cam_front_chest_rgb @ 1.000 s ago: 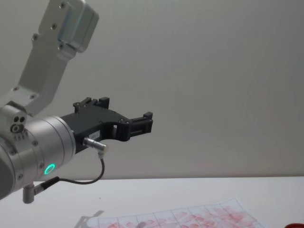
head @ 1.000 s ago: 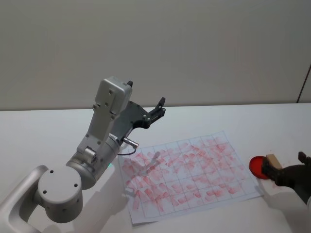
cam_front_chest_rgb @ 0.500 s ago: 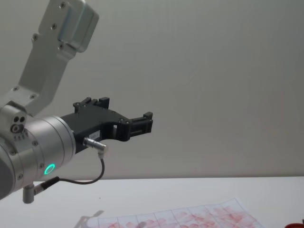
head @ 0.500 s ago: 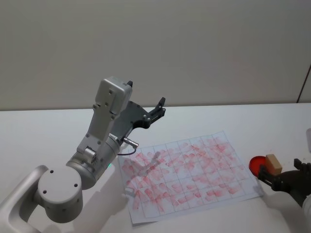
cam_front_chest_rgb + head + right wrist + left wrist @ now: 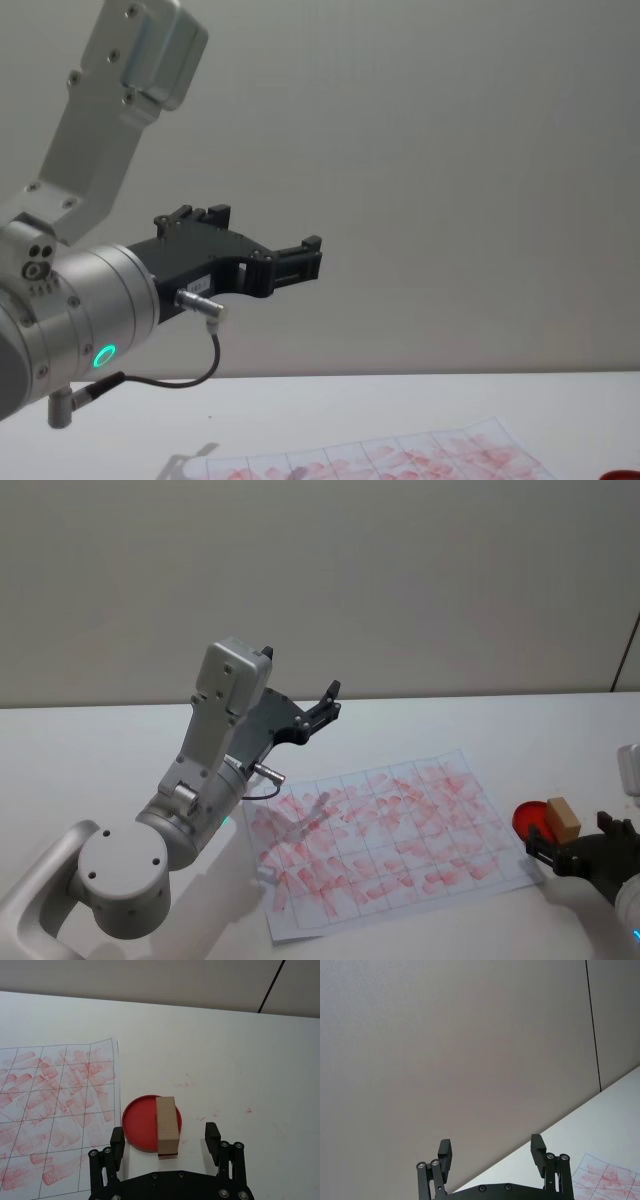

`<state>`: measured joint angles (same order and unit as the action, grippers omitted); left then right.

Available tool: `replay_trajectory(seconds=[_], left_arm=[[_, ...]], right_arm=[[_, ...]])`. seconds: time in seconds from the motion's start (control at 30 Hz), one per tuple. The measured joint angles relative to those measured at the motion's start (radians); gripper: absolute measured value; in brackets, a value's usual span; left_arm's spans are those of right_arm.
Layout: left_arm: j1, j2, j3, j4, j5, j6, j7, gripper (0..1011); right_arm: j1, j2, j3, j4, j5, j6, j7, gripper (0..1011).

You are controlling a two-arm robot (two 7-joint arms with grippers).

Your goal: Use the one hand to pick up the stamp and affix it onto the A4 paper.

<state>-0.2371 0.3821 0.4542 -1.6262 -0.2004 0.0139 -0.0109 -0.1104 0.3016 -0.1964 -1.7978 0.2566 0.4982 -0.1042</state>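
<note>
The stamp (image 5: 167, 1126), a tan wooden block, rests on a round red ink pad (image 5: 137, 1125) just right of the A4 paper (image 5: 55, 1105). My right gripper (image 5: 164, 1136) is open, its fingers (image 5: 117, 1139) standing apart on either side of the stamp's near end without touching it. From the head view, the stamp (image 5: 562, 820) sits on the pad (image 5: 528, 820) at the table's right, with the right gripper (image 5: 572, 838) just in front of it. The gridded paper (image 5: 390, 840) is covered in red marks. My left gripper (image 5: 328, 702) hangs open, raised above the table's far side.
The left arm's grey body (image 5: 200, 800) rises at the left, beside the paper's left edge. A white table (image 5: 90, 750) extends to a plain wall. Faint red smudges (image 5: 185, 1084) mark the table beyond the pad. In the chest view the left gripper (image 5: 305, 255) juts out above the paper (image 5: 400, 460).
My right gripper has come down around the near end of the stamp, which stays on the red pad. The left arm has not moved.
</note>
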Motion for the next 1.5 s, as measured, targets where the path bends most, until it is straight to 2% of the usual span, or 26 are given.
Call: replay_trajectory(seconds=[0.17,0.33,0.47,0.5,0.67,0.7,0.93,1.27,1.5], left_arm=[[0.000,0.000,0.000,0.000,0.000,0.000,0.000,1001],[0.000,0.000,0.000,0.000,0.000,0.000,0.000,1001],[0.000,0.000,0.000,0.000,0.000,0.000,0.000,1001],[0.000,0.000,0.000,0.000,0.000,0.000,0.000,1001],[0.000,0.000,0.000,0.000,0.000,0.000,0.000,1001],[0.000,0.000,0.000,0.000,0.000,0.000,0.000,1001],[0.000,0.000,0.000,0.000,0.000,0.000,0.000,1001],[0.000,0.000,0.000,0.000,0.000,0.000,0.000,1001],[0.000,0.000,0.000,0.000,0.000,0.000,0.000,1001]], right_arm=[[0.006,-0.003,0.000,0.008,-0.005,0.004,0.005,922],[0.010,-0.006,0.000,0.015,-0.008,0.007,0.010,756],[0.012,-0.007,0.000,0.018,-0.010,0.009,0.011,679],[0.013,-0.008,0.000,0.019,-0.010,0.009,0.012,617],[0.014,-0.008,0.000,0.022,-0.012,0.010,0.014,480],[0.014,-0.009,0.000,0.022,-0.012,0.010,0.014,419],[0.016,-0.009,0.000,0.024,-0.013,0.011,0.016,218],[0.018,-0.010,0.000,0.025,-0.017,0.011,0.020,213],[0.028,-0.008,-0.003,0.025,-0.045,-0.015,0.055,214]])
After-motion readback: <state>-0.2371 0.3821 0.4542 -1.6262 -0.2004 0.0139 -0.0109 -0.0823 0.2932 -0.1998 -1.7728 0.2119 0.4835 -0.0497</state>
